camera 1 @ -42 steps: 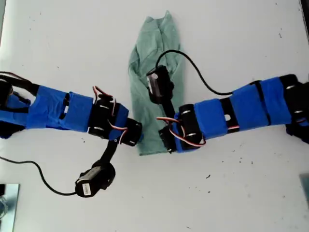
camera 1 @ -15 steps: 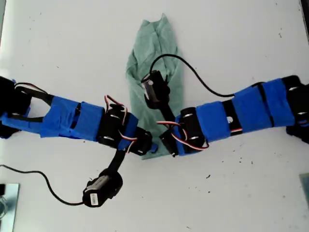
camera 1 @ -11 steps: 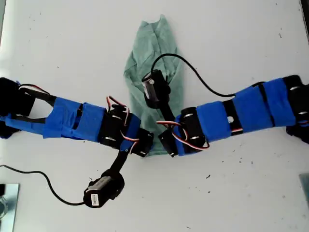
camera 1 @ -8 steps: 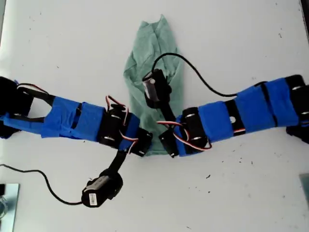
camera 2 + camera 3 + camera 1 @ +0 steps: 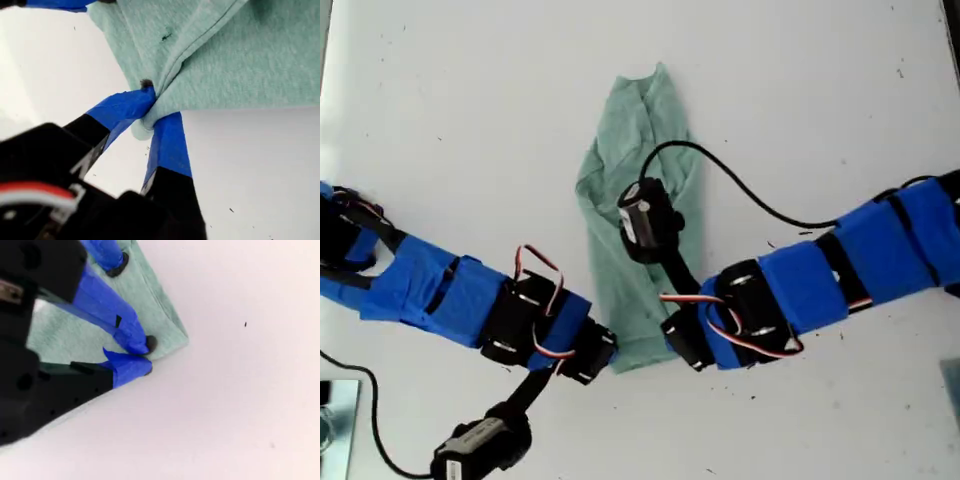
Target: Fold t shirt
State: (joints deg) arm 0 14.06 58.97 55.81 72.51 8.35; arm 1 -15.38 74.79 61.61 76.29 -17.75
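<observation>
The t shirt (image 5: 640,160) lies on the white worktop (image 5: 820,100) as a long narrow strip, its sides already brought in. Its pointed neck end is farthest from my arms and its hem end lies between my two hands. My first hand (image 5: 150,107) is clamped on one hem corner: the blue-taped fingers (image 5: 167,145) meet on a small bunched nub of green cloth, with the fabric fanning away from the pinch. My second hand (image 5: 145,356) is at the other hem corner. One finger presses on top of the cloth and the other sits just under the edge, the two nearly touching, so I judge it nipped shut on the hem, though the bite looks shallow. In the exterior view both hands sit right at the hem, one at each corner, with the second arm's wrist camera hanging over the middle of the strip. The fabric is light, soft and limp. It will sag between the two pinches and carry no shape of its own, and a thin bite at the very edge could slip out under a tug. To fold it I should keep hold of both hem corners, lift them evenly and carry them toward the neck end, so the strip doubles over without skewing.
</observation>
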